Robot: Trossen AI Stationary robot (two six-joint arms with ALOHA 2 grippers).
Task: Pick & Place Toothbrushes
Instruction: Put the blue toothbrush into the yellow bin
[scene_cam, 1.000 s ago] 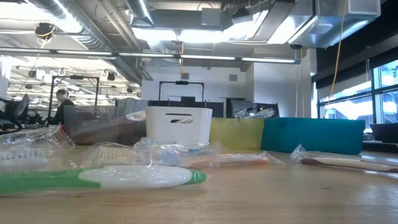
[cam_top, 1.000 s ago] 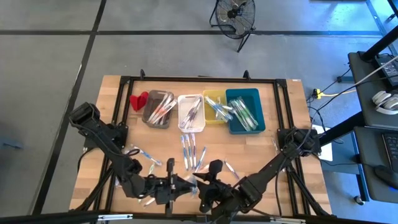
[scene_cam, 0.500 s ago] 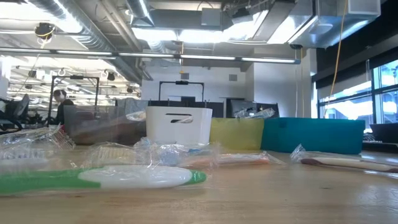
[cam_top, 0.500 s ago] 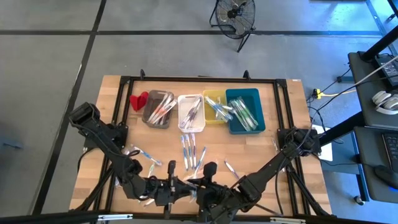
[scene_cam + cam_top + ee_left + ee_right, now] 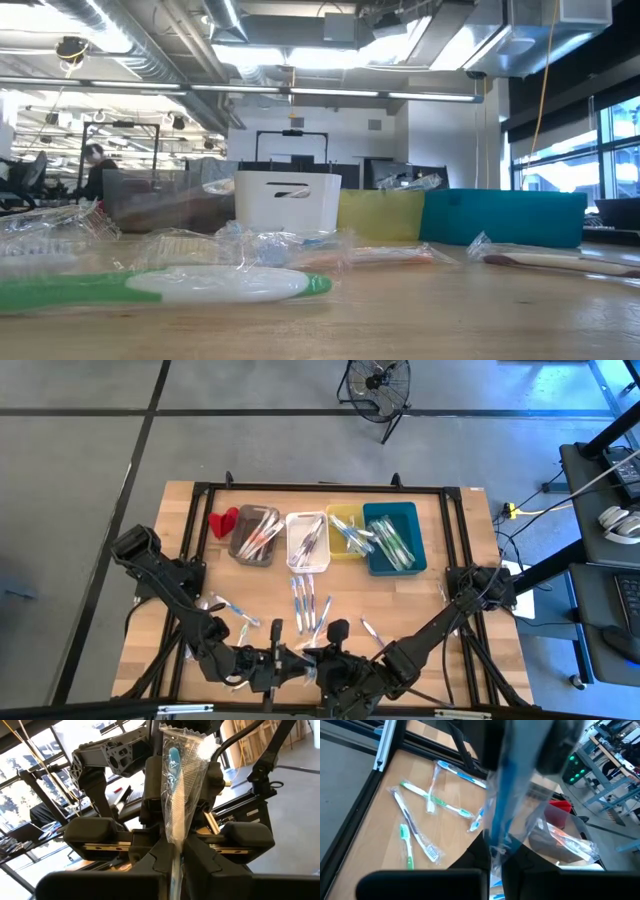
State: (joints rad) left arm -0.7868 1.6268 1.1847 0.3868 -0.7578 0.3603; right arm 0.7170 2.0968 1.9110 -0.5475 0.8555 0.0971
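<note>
- Partly sorted: four bins at the far edge, grey bin point(image 5: 254, 534), white bin point(image 5: 307, 541), yellow bin point(image 5: 345, 531), teal bin point(image 5: 393, 537), each hold toothbrushes.
- Loose toothbrushes point(image 5: 310, 600) remain mid-table and near left.
- Left gripper point(image 5: 297, 665) and right gripper point(image 5: 322, 671) meet at the near edge, both clamped on one wrapped blue toothbrush point(image 5: 176, 795).
- Since a second ago, the right gripper has moved in and closed.

Bright ceiling strip lights point(image 5: 300, 55) flood the room; window glare whitens the left wrist view; the wrapped blue toothbrush point(image 5: 506, 785) nearest the right wrist camera blurs.
</note>
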